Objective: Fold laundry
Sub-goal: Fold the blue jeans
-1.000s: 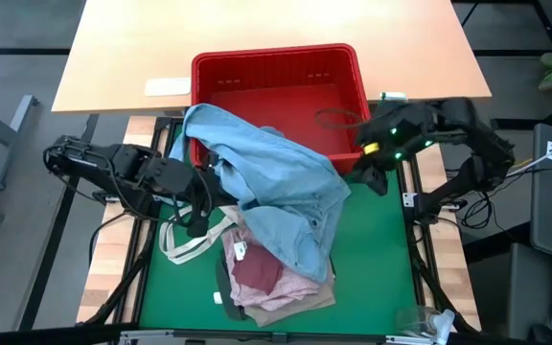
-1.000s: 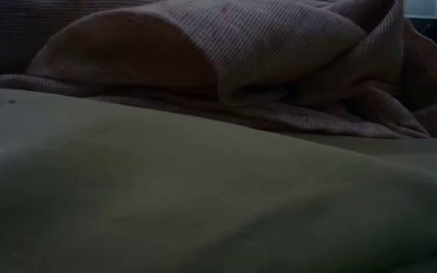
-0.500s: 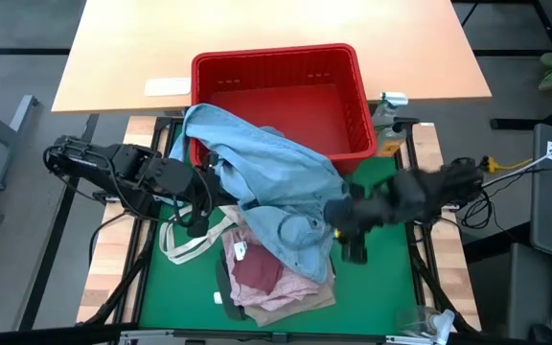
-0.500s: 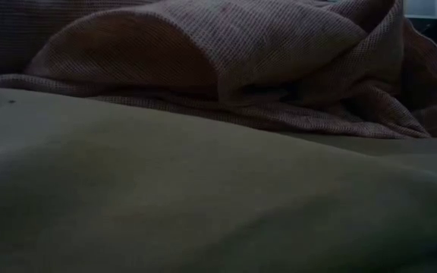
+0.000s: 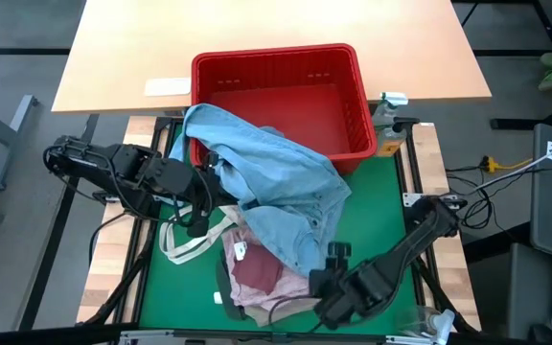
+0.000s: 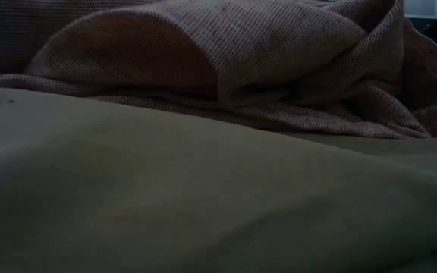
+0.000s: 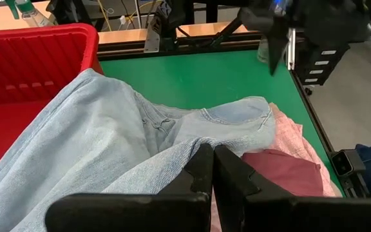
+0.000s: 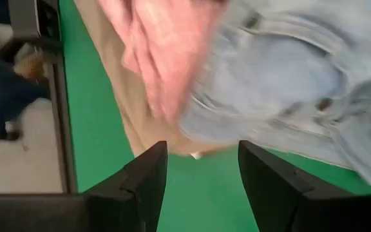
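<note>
- Green matting [image 5: 381, 206] covers the work surface you see in the middle of the high view, with a wooden tabletop [image 5: 257, 38] filling the top of the frame and a red basket [image 5: 281, 72] straddling the edge between them.
- At centre left of the high view, your left gripper [image 5: 202, 203] sits clenched on a fold of the light blue denim jeans [image 5: 276, 182]; the left wrist view shows its two fingers pressed together with denim bunched around the tips.
- Beside it, lower left of centre, the handles of a white tote bag [image 5: 195, 240] trail out from under the pile.
- Nothing is folded yet, as far as you can judge: the jeans drape from the basket's left corner down across the mat, over the mottled pink top [image 5: 257, 273] and beige trousers [image 5: 300, 302] at bottom centre, all in one rumpled heap.
- Every garment is left to be separated, flattened and folded; no socks or green top can be picked out.
- Low view gives you only close-up cloth, pink weave above beige.
- At lower right of centre, your right gripper [image 5: 326, 287] hangs released, jaws apart, just at the right edge of the heap, holding nothing.
- Compared with a second ago, that right arm has swept from the basket's right corner down to the bottom of the frame; your left arm and the garments have not shifted.
</note>
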